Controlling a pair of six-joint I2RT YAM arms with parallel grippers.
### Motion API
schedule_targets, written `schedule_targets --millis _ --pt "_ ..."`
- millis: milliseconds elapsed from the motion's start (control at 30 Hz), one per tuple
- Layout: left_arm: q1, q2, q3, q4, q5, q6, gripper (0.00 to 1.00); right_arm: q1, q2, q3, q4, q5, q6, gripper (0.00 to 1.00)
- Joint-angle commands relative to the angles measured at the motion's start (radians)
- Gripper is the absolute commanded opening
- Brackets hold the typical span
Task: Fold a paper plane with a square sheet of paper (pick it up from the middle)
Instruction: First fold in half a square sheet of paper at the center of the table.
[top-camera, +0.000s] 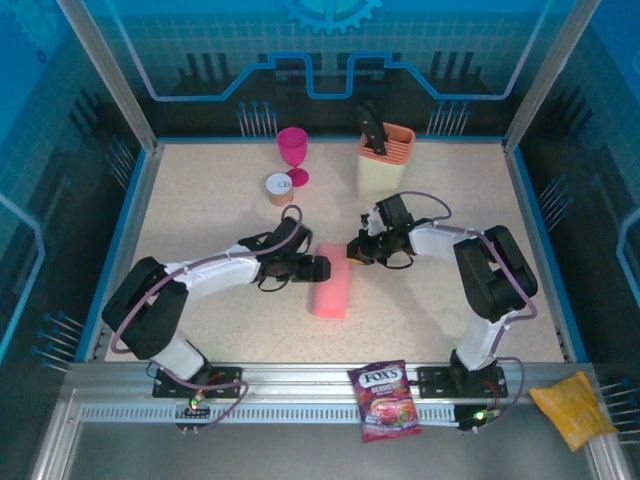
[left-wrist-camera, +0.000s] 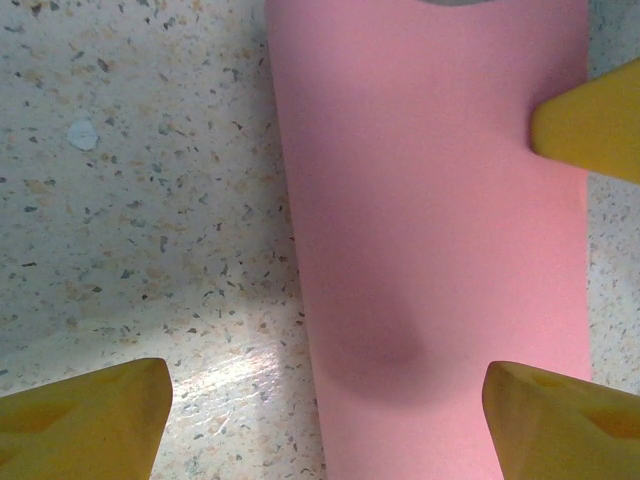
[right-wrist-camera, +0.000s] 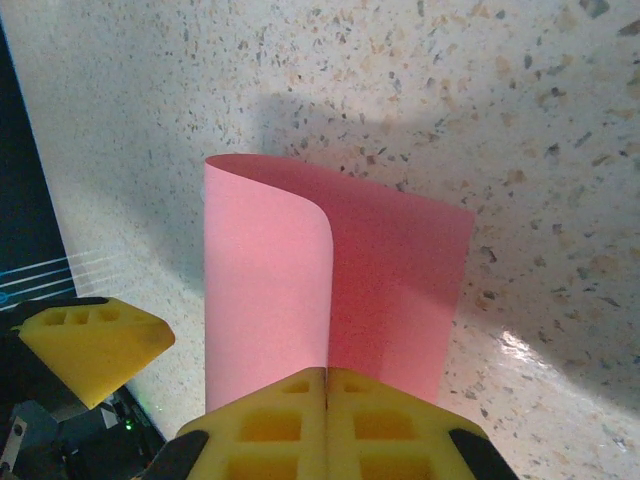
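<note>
The salmon-pink square sheet of paper lies mid-table, loosely folded over into a long strip, not a paper plane. In the right wrist view one half of the sheet curls over the other. My right gripper is shut on the sheet's far end, which runs into its closed jaws; from above it sits at the strip's top. My left gripper hangs open just over the strip, one fingertip over bare table and the other over the paper's right edge. From above it is at the strip's left side.
A magenta goblet and a small cup stand at the back. A yellow holder with a black tool is back right. A purple candy bag and a yellow packet lie on the front rail.
</note>
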Motion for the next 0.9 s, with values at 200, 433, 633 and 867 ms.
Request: schedule_targets --millis 200,433,633,867 --pt "0.003 0.039 0.024 -0.020 0.029 0.038 0.83 -0.008 0.030 0.028 -0.015 -0.018 -0.003 0.00" --pt "0.004 0.044 0.013 -0.023 0.007 0.039 0.83 -0.008 0.027 0.048 -0.028 -0.024 -0.003 0.15" --pt "0.003 0.043 0.003 -0.021 -0.007 0.031 0.82 -0.017 -0.016 0.092 -0.094 -0.007 -0.032 0.47" --pt "0.003 0.042 -0.005 -0.023 -0.019 0.026 0.82 -0.037 -0.111 0.096 -0.189 0.075 -0.064 0.60"
